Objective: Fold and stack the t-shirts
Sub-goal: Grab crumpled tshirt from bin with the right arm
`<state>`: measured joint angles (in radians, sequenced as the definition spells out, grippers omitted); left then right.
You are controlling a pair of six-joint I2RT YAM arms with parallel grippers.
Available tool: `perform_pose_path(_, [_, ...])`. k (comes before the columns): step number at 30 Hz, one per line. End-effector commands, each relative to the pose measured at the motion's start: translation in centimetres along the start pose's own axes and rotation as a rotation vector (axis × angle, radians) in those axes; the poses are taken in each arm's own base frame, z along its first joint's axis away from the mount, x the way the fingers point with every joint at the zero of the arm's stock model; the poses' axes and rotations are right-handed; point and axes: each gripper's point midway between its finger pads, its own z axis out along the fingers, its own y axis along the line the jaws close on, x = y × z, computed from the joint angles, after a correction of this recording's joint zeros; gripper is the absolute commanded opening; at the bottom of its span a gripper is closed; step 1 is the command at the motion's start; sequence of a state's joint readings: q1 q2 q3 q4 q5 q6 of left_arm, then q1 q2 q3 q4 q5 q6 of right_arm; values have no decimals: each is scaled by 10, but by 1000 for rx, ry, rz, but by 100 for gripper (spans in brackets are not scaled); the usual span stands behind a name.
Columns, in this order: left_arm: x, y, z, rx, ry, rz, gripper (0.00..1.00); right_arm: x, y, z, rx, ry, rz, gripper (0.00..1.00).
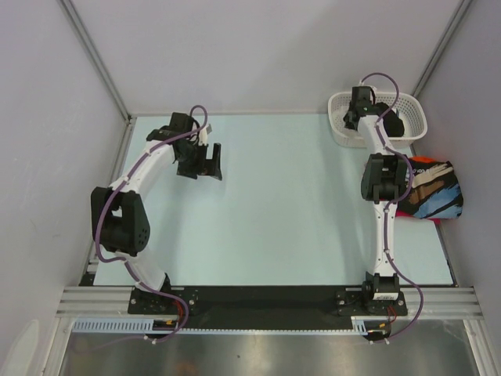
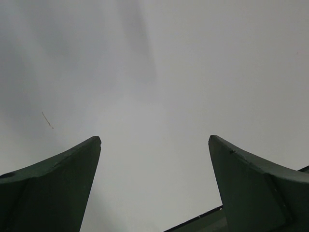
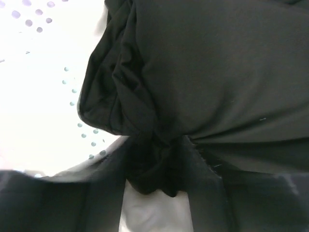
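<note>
My right gripper [image 3: 157, 189] clenched on the black t-shirt [image 3: 217, 72] inside basket [image 1: 337, 125], far-right corner | my left gripper [image 2: 154, 140] spread, empty, near far-left corner | risk: small pinch slips, or snagged cloth drags basket.

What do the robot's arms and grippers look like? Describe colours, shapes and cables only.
Both the left arm and right arm have slim white links joined by bulky black joint housings, with a purple cable looping along each. The left gripper has dark green fingers, broad at the base, tapering to tips.
</note>
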<state>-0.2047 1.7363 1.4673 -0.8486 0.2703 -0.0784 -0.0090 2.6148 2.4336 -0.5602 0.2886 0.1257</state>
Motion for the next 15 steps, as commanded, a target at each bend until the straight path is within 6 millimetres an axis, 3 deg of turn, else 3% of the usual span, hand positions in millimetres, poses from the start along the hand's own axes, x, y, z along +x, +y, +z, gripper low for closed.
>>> perform_pose_path(1, [-4,-15,0,52,-10,7,99,-56,-11,-23,72,-151,50,0])
perform_pose_path(7, [-8,-24,7,83,1,30,98,-102,-18,-54,61,-264,61,0])
perform_pose_path(12, [-10,-28,6,106,-13,44,100,-152,-20,-108,28,-378,44,0])
perform_pose_path(13, [-12,-30,5,111,-25,50,100,-154,-4,-118,-2,-389,27,0])
perform_pose_path(15, [-14,-30,5,111,-35,53,100,-165,-6,-136,0,-418,21,0])
